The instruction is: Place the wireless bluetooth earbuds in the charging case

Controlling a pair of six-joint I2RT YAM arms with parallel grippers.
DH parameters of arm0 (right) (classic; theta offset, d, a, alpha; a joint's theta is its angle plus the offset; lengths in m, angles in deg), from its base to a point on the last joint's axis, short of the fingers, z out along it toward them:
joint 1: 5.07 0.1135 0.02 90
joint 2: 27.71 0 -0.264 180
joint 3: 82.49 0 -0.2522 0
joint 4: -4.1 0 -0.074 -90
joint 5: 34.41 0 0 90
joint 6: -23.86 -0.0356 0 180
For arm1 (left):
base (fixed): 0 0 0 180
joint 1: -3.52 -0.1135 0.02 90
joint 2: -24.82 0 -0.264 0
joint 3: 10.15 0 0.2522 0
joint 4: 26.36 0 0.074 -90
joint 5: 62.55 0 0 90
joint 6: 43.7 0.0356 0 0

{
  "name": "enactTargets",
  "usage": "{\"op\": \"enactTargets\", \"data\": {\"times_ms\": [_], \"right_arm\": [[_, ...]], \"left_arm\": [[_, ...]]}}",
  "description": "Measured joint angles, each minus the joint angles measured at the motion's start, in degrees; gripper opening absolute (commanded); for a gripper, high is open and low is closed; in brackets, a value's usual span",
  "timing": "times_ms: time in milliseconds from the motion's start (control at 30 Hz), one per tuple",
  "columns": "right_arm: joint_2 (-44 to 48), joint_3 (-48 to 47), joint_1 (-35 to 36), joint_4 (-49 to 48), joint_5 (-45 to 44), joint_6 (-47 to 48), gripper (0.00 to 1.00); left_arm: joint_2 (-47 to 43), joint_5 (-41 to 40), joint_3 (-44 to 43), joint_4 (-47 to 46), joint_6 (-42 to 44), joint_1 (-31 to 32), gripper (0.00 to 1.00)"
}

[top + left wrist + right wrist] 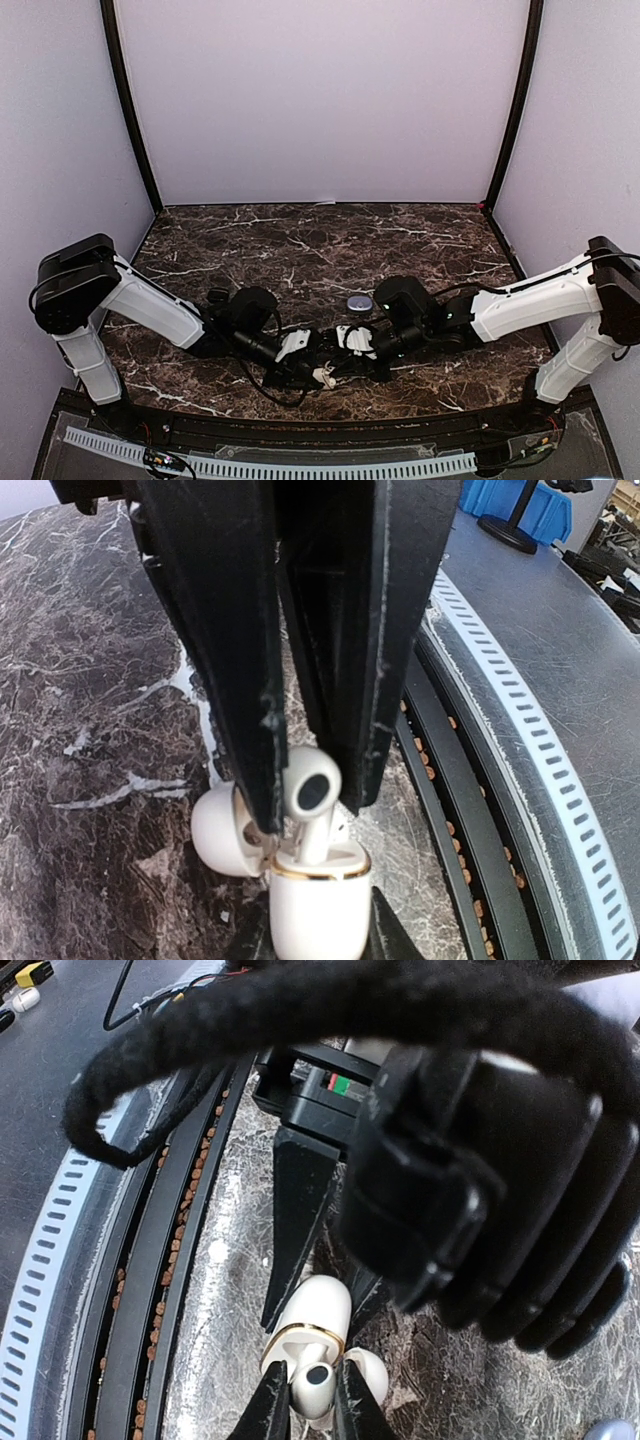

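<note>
The white charging case [318, 900] has a gold rim, and its lid [215, 830] hangs open to one side. My left gripper [318, 925] is shut on the case body, its black tips flanking it at the bottom of the left wrist view. A white stemmed earbud [315, 1385] is pinched by its head in my right gripper [310, 1370]. Its stem points into the case [315, 1310] opening. In the top view both grippers meet near the front edge around the case [323, 378], just above the marble table [300, 250].
A small round grey-blue object [358, 302] lies just behind the grippers. A white slotted rail [300, 465] and black tracks run along the near edge. A thick black braided cable [200, 1030] loops across the right wrist view. Plain walls enclose the table.
</note>
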Motion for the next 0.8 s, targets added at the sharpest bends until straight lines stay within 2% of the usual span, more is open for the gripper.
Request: {"op": "enactTargets", "data": {"times_ms": [800], "right_arm": [[-0.1, -1.7, 0.0, 1.0, 2.2, 2.3, 0.17]], "left_arm": [[1.0, 4.5, 0.0, -2.1, -2.6, 0.1, 0.06]]}}
